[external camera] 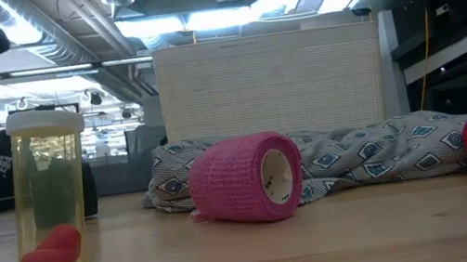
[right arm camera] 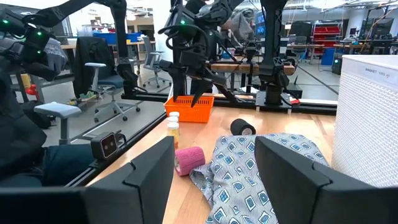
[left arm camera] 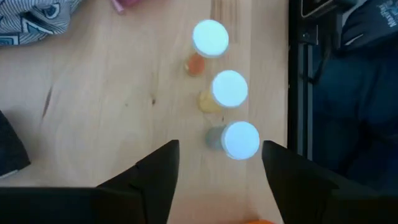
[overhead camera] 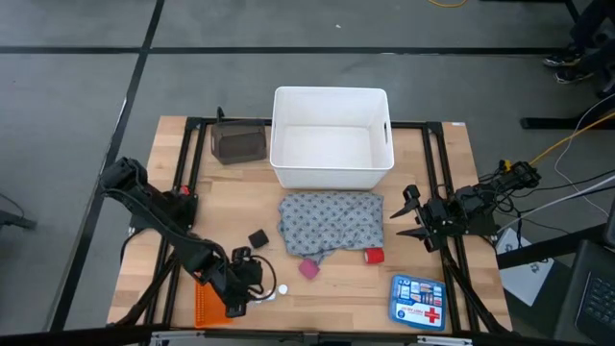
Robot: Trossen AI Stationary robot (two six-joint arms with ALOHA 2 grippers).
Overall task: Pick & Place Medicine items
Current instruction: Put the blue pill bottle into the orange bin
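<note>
Vials (left arm camera: 231, 88), three of them with white caps, stand in a row on the table (overhead camera: 432, 192) near its front edge, under the left gripper (left arm camera: 219, 163), whose jaws are spread wide and hold nothing. Three rolls lie around one grey cloth (overhead camera: 331, 223): one black (overhead camera: 258, 238), one pink (overhead camera: 308, 268), one red (overhead camera: 374, 256). One white bin (overhead camera: 332, 139) stands behind the cloth. The right gripper (overhead camera: 407, 217) waits at the right side, jaws apart, empty.
</note>
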